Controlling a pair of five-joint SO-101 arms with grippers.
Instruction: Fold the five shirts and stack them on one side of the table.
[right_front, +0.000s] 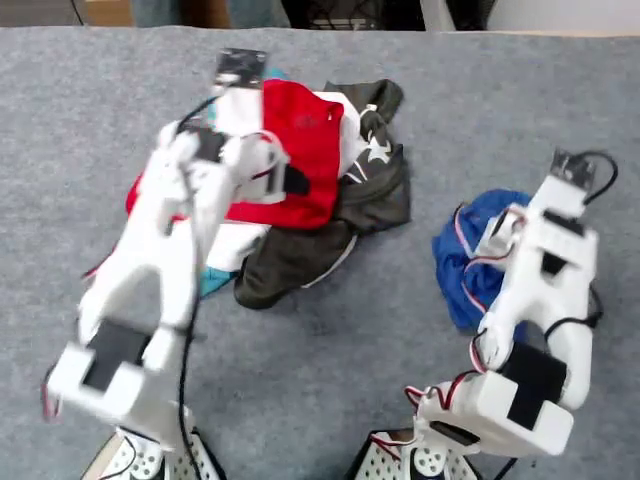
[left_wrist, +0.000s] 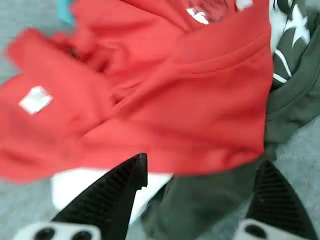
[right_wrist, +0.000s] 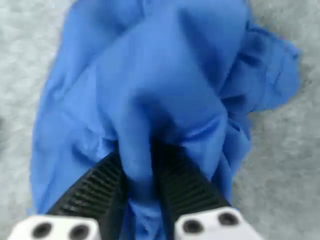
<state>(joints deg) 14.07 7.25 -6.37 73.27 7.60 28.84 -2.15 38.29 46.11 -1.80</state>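
Now left fingers (left_wrist: 112, 192) gape over red shirt (left_wrist: 175, 100); right fingers (right_wrist: 187, 190) pinch blue shirt (right_wrist: 165, 75).

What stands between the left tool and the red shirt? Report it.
Nothing visible does. The left tool is open just above the red shirt, which lies on top of the dark shirt.
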